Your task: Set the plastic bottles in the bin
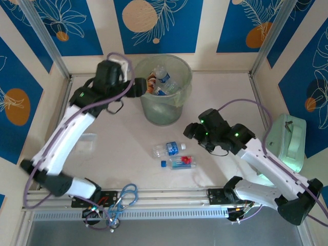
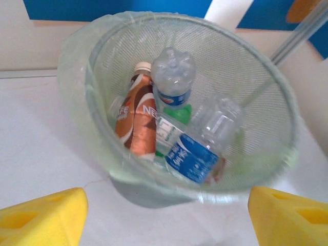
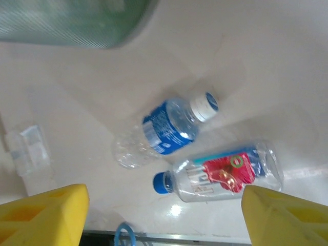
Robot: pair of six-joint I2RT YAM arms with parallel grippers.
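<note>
Pale desk (image 1: 128, 154), bin (image 1: 163, 110) parked upper middle, bottles (image 2: 174, 77) dropped inside; left jaws held apart, empty, above it. Right jaws spread over blue-label bottle (image 3: 164, 130) and red-label bottle (image 3: 225, 171), probably lined up for grabbing.

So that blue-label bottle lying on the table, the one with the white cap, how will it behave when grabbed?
Probably light: the blue-label bottle looks empty. Its clear body looks crumpled, so it will likely give under a squeeze. Lying on its side on the smooth table, it may roll if nudged.
</note>
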